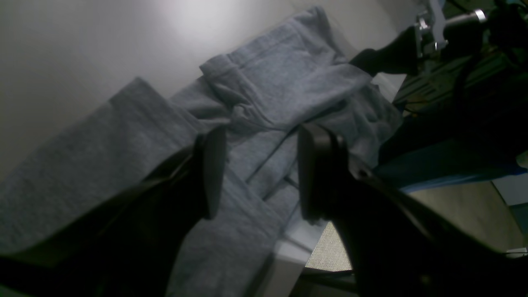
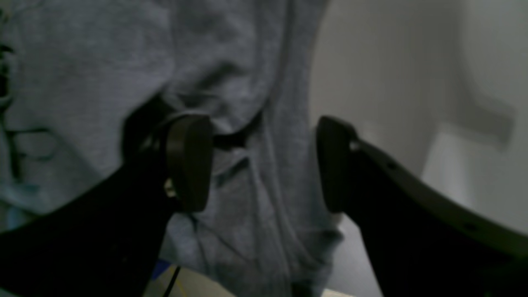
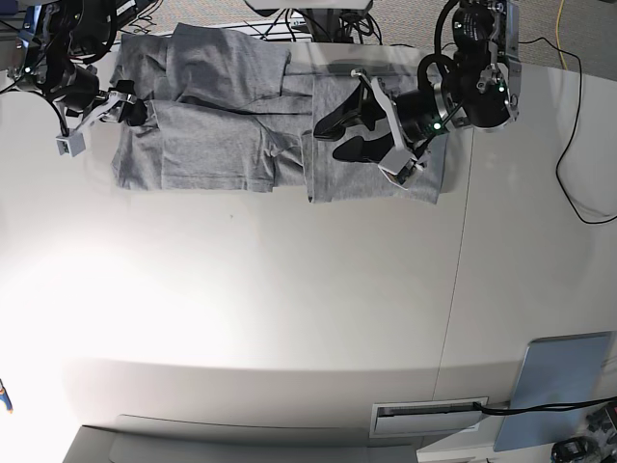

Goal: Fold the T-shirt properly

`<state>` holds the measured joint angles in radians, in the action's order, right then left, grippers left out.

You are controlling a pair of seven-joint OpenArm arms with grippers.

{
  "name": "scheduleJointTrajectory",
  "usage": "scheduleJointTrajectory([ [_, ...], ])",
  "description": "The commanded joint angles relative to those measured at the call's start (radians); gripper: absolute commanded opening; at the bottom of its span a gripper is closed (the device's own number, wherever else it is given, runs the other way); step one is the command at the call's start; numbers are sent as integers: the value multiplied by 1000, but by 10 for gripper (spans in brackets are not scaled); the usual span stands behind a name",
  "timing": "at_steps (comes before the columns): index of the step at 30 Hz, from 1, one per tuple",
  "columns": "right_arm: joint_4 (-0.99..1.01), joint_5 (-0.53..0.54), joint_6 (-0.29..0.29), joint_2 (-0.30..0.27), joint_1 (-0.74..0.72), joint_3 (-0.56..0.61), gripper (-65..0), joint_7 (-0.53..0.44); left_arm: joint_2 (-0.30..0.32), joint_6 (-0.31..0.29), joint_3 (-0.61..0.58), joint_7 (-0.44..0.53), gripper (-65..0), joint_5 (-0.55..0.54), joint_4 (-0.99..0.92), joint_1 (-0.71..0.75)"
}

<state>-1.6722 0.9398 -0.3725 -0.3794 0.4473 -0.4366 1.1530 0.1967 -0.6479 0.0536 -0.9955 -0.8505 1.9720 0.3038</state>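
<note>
From above, the T-shirt [image 3: 241, 125] lies spread along the far edge of my white desk [image 3: 289, 318], bunched into overlapping folds, one flap doubled over near the middle. Only this base view takes in the whole garment and both my arms at once: my left claw [image 3: 352, 135] hangs over the shirt's right-hand part, my right claw [image 3: 130, 104] sits at its left-hand end.

My left wrist camera shows what the overhead one cannot: the left claw's two dark pads [image 1: 214, 169] stand wide apart with nothing between them, grey cloth [image 1: 264, 95] lying below in creased layers, and my other arm's dark tip [image 1: 387, 55] reaching the far end of the fabric. My right wrist camera is close and blurred; the right claw [image 2: 264, 161] is spread open too, one pad [image 2: 189, 161] over the cloth and the other past its edge above bare desk. Faint dark marks show on the fabric at that picture's left border; I cannot read them.

A flat blue-grey panel [image 3: 562, 391] lies at the desk's near right corner, well apart from the shirt. A black cable [image 3: 576, 125] trails across the right side. More cables [image 3: 308, 21] crowd behind the far edge. A bright glare washes the desk's near left area.
</note>
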Motion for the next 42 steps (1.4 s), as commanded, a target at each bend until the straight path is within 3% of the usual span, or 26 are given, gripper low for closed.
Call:
scheduleJointTrajectory([
  [1, -2, 0, -5, 2, 6, -2, -262, 33, 0, -7, 1, 15, -356, -25, 19, -5],
  [7, -2, 72, -48, 42, 7, 5, -262, 87, 0, -7, 1, 16, -356, -25, 19, -5],
  [14, -2, 81, -54, 55, 4, 62, -271, 49, 0, -7, 1, 15, -357, -25, 19, -5],
  [19, -2, 76, -54, 55, 4, 105, -454, -16, 0, -7, 1, 15, -357, -24, 18, -5],
  [22, -2, 29, -54, 55, 4, 101, -591, -59, 1, -7, 2, 15, -357, -2, 18, -5],
  [24, -2, -7, -54, 54, 3, 93, -650, -91, 1, -7, 2, 15, -357, 29, 18, -5],
  [29, -5, -39, -54, 51, -30, -26, -650, -80, 2, 4, 2, 15, -357, 99, 18, -4],
  [34, -101, -11, -55, 50, -65, -132, -650, 48, 3, 50, 2, 18, -357, 161, 0, -4],
  [38, -301, -6, -54, 78, -64, -111, -650, 88, 3, 49, 2, 27, -357, 194, -42, -5],
  [42, -481, -62, -50, 154, -63, 31, -650, 71, 3, 49, 2, 53, -356, 257, -95, -5],
])
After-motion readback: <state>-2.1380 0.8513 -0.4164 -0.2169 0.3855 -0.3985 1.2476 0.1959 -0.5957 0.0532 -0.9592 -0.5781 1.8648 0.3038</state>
